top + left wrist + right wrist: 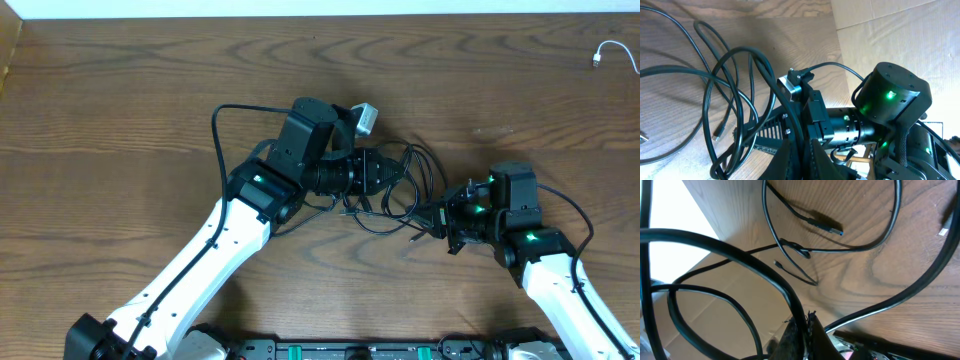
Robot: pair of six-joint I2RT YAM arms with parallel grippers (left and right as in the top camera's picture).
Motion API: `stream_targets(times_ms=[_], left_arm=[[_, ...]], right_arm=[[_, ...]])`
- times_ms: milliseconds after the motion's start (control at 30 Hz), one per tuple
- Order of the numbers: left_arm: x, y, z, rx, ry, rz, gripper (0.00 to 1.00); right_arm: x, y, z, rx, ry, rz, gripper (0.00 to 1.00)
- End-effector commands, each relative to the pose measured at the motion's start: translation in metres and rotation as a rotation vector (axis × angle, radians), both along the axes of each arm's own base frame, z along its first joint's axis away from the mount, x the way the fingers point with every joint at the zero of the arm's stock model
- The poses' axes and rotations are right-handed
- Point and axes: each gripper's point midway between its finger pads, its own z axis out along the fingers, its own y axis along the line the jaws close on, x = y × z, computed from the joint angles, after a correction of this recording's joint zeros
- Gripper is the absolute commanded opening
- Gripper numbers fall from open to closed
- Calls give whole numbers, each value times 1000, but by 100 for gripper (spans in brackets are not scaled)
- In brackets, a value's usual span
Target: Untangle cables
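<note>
Table (120, 100): wooden; carries all the cables.
Black cables (405, 190): one knot of overlapping loops, lying between the two claws and touching both.
White cable (608, 52): lies alone, well apart from the right claw, at the far edge of the table. It is not part of the knot.
Left claw (801, 150): jaws drawn almost together, with one black strand running down between them. Other loops drape around the fingers.
Right claw (802, 325): jaws pinched shut on a black strand that arches up and away from the tips. A second loop hangs just beside it.
Plug (832, 230): free cable end, flat on the table ahead of the right claw and clear of the grip.
Small plug (717, 135): another free end, inside a loop ahead of the left claw.
Step in hand: both claws are gripped in the same knot, so this appears to be the pull-apart stage. The loops are not yet separated.
Next move: the claws likely need to draw apart, slowly. Watch whether the crossings slide open or tighten. If they tighten, release one strand and feed a free plug end back through its loop.
</note>
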Motion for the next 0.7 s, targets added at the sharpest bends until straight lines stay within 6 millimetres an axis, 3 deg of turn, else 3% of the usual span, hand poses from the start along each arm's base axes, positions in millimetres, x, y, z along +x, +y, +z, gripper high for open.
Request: stream_targets(times_ms=[0, 133, 300, 400, 500, 667], left_arm=[[-2, 1, 13, -29, -15, -7, 8], [-2, 1, 13, -25, -38, -19, 8], [-4, 3, 12, -18, -66, -49, 8], [-14, 8, 7, -6, -102, -137, 8], [-19, 22, -13, 81, -124, -172, 8], [-13, 53, -50, 305, -88, -83, 8]], right_arm=[[-5, 7, 2, -14, -65, 81, 1], [-2, 3, -1, -91, -187, 154, 1], [3, -26, -27, -326, -231, 149, 1], [9, -35, -25, -362, -274, 151, 1], [17, -39, -3, -342, -374, 165, 1], [22, -31, 67, -190, -653, 223, 1]])
